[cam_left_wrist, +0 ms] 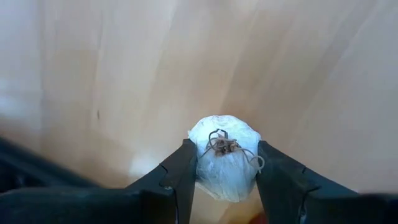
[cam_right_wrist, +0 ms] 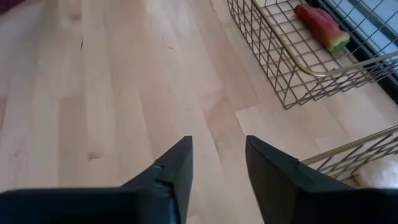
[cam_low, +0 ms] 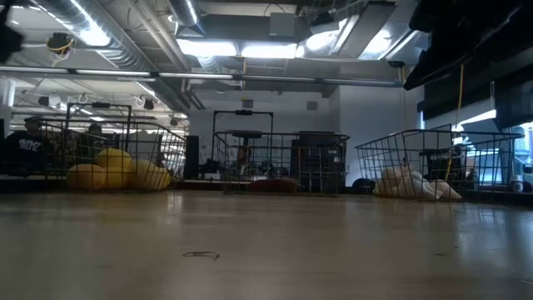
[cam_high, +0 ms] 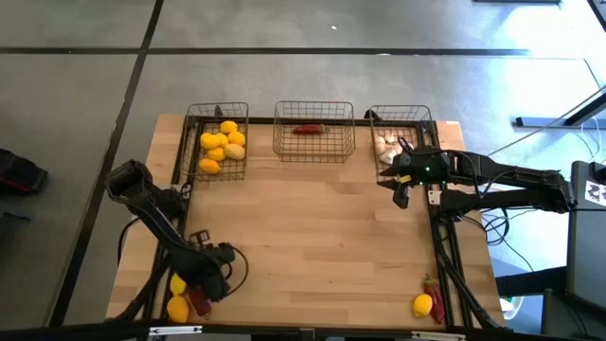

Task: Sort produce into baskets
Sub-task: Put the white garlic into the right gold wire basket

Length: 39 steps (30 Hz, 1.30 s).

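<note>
Garlic bulb (cam_left_wrist: 224, 157) sits clamped between the fingers of the left claw (cam_high: 210, 277) at the lower left of the bench (cam_high: 312, 237), while the right claw (cam_high: 401, 194), fingers parted and empty, hovers beside the right basket (cam_high: 401, 128) of garlic.

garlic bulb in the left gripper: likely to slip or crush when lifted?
The garlic bulb sits between the left gripper's fingers, shut on its round sides, so it could twist or pop out. Its skin looks papery, probably slick and easily torn. It looks small, so probably light; crushing seems unlikely with a gentle grip.
</note>
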Each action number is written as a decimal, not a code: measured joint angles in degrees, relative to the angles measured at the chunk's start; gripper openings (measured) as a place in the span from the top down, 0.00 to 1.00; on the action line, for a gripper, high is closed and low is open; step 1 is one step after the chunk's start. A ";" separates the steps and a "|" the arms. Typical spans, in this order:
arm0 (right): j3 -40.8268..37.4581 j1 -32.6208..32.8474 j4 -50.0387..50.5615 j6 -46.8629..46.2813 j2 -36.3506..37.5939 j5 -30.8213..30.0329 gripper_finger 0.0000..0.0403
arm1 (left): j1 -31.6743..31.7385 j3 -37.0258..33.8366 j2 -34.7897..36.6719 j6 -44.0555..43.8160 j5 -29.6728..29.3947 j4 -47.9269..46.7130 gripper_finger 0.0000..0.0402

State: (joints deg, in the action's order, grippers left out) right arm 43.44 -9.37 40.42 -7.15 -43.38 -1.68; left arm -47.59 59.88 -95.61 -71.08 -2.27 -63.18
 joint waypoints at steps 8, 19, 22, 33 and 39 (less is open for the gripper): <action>0.00 0.00 -0.74 0.83 0.00 0.04 0.40 | 7.66 2.72 0.28 12.84 -4.57 7.24 0.66; 0.00 0.05 -8.53 -0.47 0.00 6.65 0.37 | 18.21 2.77 2.67 34.70 -13.72 25.72 0.66; 0.02 0.05 -10.75 -1.50 -0.32 10.64 0.38 | 20.94 2.80 2.67 41.26 -16.69 31.32 0.66; 0.00 0.10 -13.13 -3.75 -6.23 14.37 0.38 | 30.42 2.81 2.64 61.10 -20.14 51.84 0.66; 0.00 4.75 -15.97 -2.25 -12.33 14.83 0.38 | 34.25 2.81 2.62 65.49 -20.11 63.33 0.66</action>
State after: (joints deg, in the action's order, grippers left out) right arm 43.44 -4.62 24.45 -9.40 -55.71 13.15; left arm -13.35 62.70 -92.99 -5.58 -22.38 0.16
